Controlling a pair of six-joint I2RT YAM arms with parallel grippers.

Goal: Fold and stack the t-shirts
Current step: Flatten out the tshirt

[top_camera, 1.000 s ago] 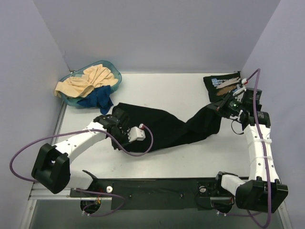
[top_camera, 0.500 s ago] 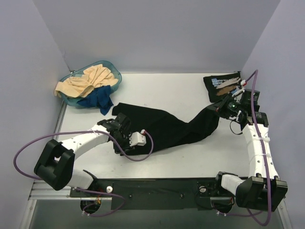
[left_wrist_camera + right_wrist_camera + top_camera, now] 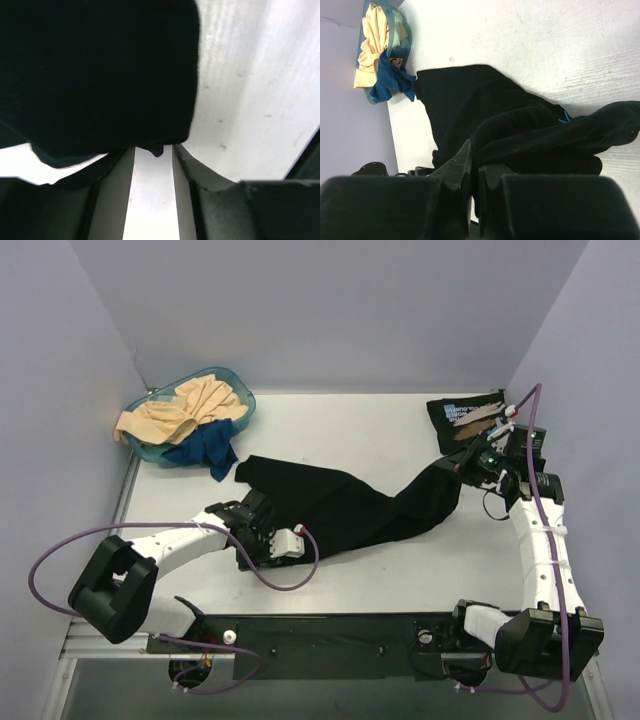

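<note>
Basin far left holds the beige shirt and blue shirt, both unfolded. Left end effector is spread, with the black shirt hem at its tips; doesn't look gripped. The shirt lies bunched diagonally on the tabletop. Right end effector is pressed together, pinching the shirt's right end. Seat the hem deep on the left before closing, then pull apart evenly to flatten. Printed shirt sits folded far right, lettering too small to read
</note>
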